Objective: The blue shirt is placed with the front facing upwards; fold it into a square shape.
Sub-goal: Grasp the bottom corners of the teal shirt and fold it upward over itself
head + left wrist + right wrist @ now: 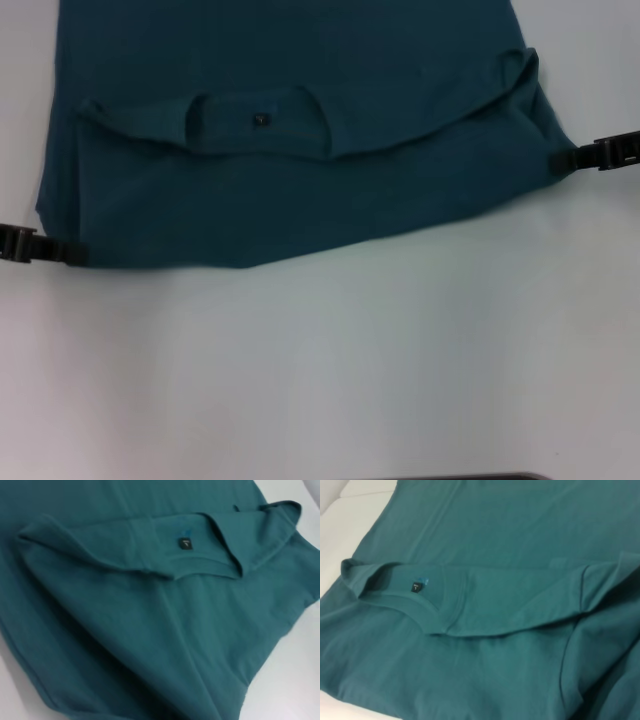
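Observation:
The blue shirt [290, 190] lies on the white table, its neck end folded over toward me. The collar and its small black neck label [260, 120] face up; the label also shows in the left wrist view [184, 543] and the right wrist view [415, 587]. My left gripper [68, 254] sits at the shirt's near left corner, shut on the cloth. At the right edge, beside a bunched sleeve, my right gripper [562, 159] pinches the fabric. Creases in the shirt [150, 630] [485, 670] run toward both grip points. No chest lettering shows.
Bare white table [330, 370] spreads between the shirt's near fold and me. A dark edge [450, 477] shows at the very front of the head view. The shirt's far part runs out of view at the top.

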Controlling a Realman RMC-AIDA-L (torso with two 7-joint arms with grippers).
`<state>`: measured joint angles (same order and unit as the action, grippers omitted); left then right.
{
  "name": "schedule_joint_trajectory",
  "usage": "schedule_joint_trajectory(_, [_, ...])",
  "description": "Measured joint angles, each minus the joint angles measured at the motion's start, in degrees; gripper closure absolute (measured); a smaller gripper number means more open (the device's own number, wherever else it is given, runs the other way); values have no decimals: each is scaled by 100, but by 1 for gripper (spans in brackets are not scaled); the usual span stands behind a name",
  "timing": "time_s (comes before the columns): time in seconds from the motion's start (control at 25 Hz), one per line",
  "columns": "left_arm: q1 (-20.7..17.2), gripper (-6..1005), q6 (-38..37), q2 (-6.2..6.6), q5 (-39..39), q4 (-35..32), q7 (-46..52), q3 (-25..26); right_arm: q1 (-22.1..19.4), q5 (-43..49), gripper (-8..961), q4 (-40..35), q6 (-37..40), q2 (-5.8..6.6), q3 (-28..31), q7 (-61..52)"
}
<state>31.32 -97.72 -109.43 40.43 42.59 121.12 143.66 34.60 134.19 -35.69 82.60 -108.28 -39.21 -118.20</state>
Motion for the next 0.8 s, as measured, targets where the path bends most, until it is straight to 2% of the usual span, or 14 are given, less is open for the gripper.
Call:
schedule_joint_trajectory(0.44, [-226,999,-415,-97,1,80,-432,191,-122,-13,899,4,379,-96,162,321])
schedule_joint_trajectory(0.8, [-338,999,-518,-105,8,51,-613,340,-272,-16,894,35,544,-174,497,583])
